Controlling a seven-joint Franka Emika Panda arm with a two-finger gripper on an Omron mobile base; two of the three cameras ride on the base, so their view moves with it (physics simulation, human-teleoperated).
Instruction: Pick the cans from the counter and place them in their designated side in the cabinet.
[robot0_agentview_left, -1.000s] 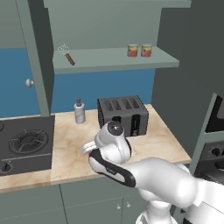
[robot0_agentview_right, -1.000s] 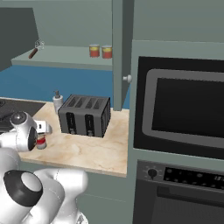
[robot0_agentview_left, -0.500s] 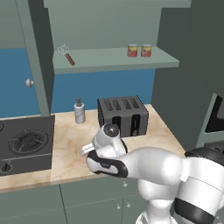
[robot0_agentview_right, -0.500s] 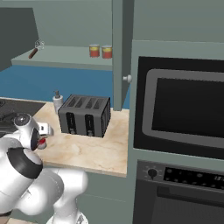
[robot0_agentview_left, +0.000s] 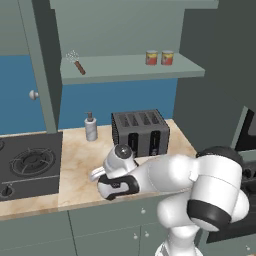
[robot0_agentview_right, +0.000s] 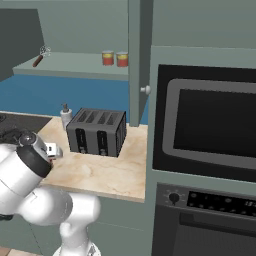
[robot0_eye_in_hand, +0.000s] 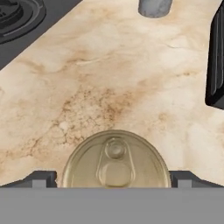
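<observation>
A can (robot0_eye_in_hand: 115, 161) with a dull gold pull-tab lid stands on the beige marble counter (robot0_eye_in_hand: 109, 78), seen from straight above. My gripper (robot0_eye_in_hand: 113, 178) is open. Its dark fingertips (robot0_eye_in_hand: 43, 178) flank the lid on both sides, a sliver apart from it. In the base views the gripper (robot0_agentview_left: 96, 175) (robot0_agentview_right: 52, 150) hangs low over the counter (robot0_agentview_left: 75, 155) left of the toaster, and the arm hides the can. Two red cans (robot0_agentview_left: 151, 57) (robot0_agentview_left: 167, 57) stand side by side on the cabinet shelf (robot0_agentview_left: 125, 67), also seen as the cans (robot0_agentview_right: 107, 58) (robot0_agentview_right: 122, 59).
A black toaster (robot0_agentview_left: 140, 131) (robot0_eye_in_hand: 215, 61) stands right of the gripper. A pale pump bottle (robot0_agentview_left: 90, 128) (robot0_eye_in_hand: 155, 7) is behind it. The black stove (robot0_agentview_left: 27, 162) lies left. A whisk (robot0_agentview_left: 76, 62) rests on the shelf's left. The open cabinet door (robot0_agentview_left: 42, 65) stands at the left, the oven (robot0_agentview_right: 205, 125) at the right.
The arm's elbow has swung up higher, and the hand has sunk slightly closer to the counter. The red can that showed beside the hand in the right base view is now hidden behind the arm.
</observation>
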